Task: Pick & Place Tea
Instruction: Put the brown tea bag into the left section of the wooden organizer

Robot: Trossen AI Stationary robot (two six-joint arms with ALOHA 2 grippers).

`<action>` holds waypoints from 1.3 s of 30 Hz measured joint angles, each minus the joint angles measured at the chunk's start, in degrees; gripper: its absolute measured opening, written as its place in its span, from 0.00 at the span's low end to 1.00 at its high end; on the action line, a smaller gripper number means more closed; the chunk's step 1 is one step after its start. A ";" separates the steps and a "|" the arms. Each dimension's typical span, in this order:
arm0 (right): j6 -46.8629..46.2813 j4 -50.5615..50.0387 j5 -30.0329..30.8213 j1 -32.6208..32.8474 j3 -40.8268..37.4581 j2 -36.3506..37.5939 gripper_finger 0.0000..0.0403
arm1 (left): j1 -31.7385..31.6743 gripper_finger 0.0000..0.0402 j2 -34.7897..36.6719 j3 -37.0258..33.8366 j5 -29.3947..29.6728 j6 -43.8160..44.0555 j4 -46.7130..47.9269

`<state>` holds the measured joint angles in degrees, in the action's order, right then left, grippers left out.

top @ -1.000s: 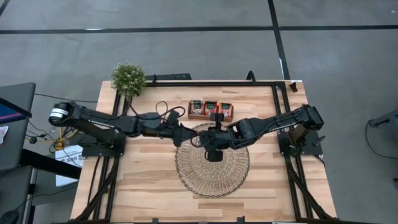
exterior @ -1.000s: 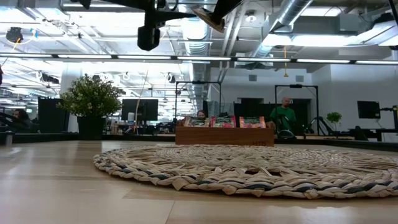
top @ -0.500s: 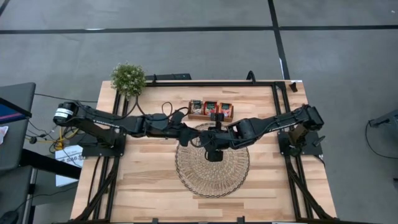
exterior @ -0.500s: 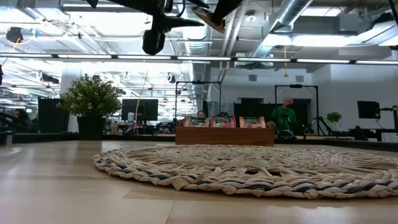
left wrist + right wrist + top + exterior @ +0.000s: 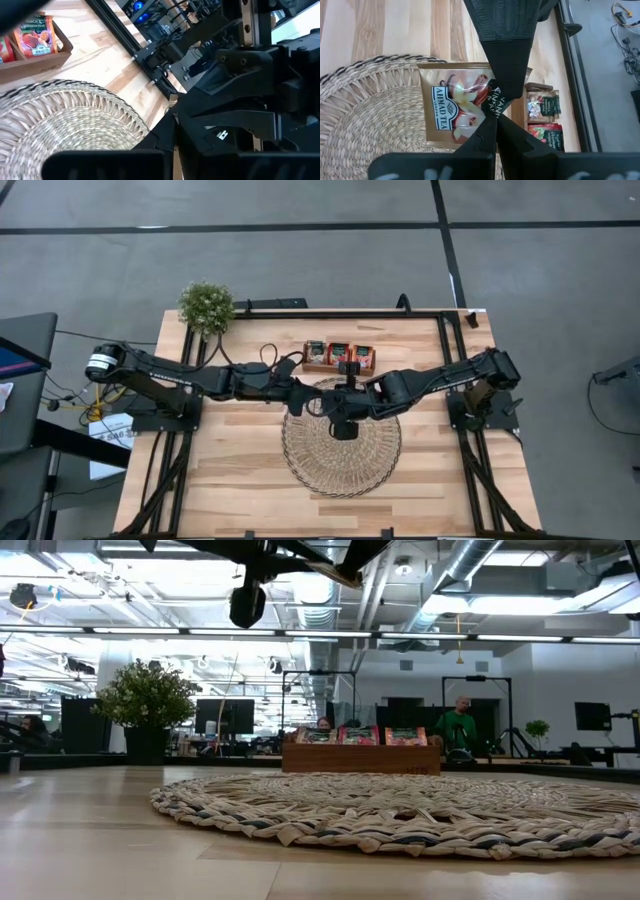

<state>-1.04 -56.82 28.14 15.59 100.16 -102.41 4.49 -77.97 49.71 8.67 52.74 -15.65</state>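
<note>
The right hand [image 5: 495, 120] hangs above the round woven mat [image 5: 341, 442], over its part toward 12 o'clock in the high view. Its fingers [image 5: 507, 55] are pressed together on a golden tea sachet [image 5: 455, 105], which hangs in the air over the mat and does not touch it. The sachet shows the print "AHMAD TEA" and a picture of pale flowers.

The left hand [image 5: 303, 400] comes from 9 o'clock and meets the same sachet at the mat's edge near 11 o'clock, just beside the right hand. Its fingers are pressed together too, and in the low view both hands seem to pinch the sachet [image 5: 335, 573] from opposite sides, high above the table [image 5: 240, 460].

More tea sachets [image 5: 339, 353] stand upright in the small wooden tray [image 5: 340, 365] at 12 o'clock from the mat, near its edge. A small potted plant [image 5: 206, 306] stands at the table's 10 o'clock corner.
</note>
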 joint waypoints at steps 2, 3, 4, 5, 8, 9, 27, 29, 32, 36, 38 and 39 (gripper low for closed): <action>0.00 0.06 -0.06 0.00 0.00 0.00 0.00 | 0.00 0.00 0.00 0.00 0.07 -0.67 0.10; 0.00 0.08 -0.06 0.00 0.00 0.00 0.00 | 0.00 0.00 0.00 0.00 0.21 -0.85 0.14; 0.00 0.09 -0.06 0.00 0.00 0.00 0.00 | 0.00 0.00 0.00 0.00 0.34 -1.14 0.20; -0.02 0.07 -0.04 0.00 0.00 0.00 0.00 | 0.01 0.00 0.00 0.00 0.60 -1.59 0.27; -0.02 -0.19 0.30 0.00 0.00 0.00 0.02 | 0.02 0.00 -0.01 0.00 2.14 -3.18 0.63; -0.03 -0.65 0.32 0.00 0.03 0.00 0.03 | 0.00 0.00 -0.02 0.00 2.71 -3.81 0.95; -20.45 -24.85 8.15 8.22 -4.57 6.96 0.26 | -5.36 0.00 -0.07 -0.95 14.62 -19.15 2.72; -25.61 -24.95 8.30 10.45 -7.51 10.46 0.24 | -7.35 0.00 -0.07 -2.71 14.50 -20.94 -0.25; -33.67 -24.18 8.34 13.88 -11.81 15.89 0.22 | -10.68 0.00 -0.74 -5.66 13.01 -24.14 -6.26; -40.62 -19.82 9.06 18.33 -16.39 21.41 0.21 | -15.08 0.00 -4.80 -9.15 9.43 -28.23 -14.86; -43.30 -17.68 10.88 20.60 -18.66 23.79 0.21 | -16.88 0.00 -8.18 -9.57 6.74 -28.69 -19.06; -44.59 -16.98 11.83 21.71 -19.61 24.79 0.21 | -17.74 0.00 -10.05 -9.62 6.01 -29.13 -21.06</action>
<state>-45.63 -73.79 39.97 37.30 80.55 -77.62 -13.24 -88.02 40.09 14.67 23.61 -36.72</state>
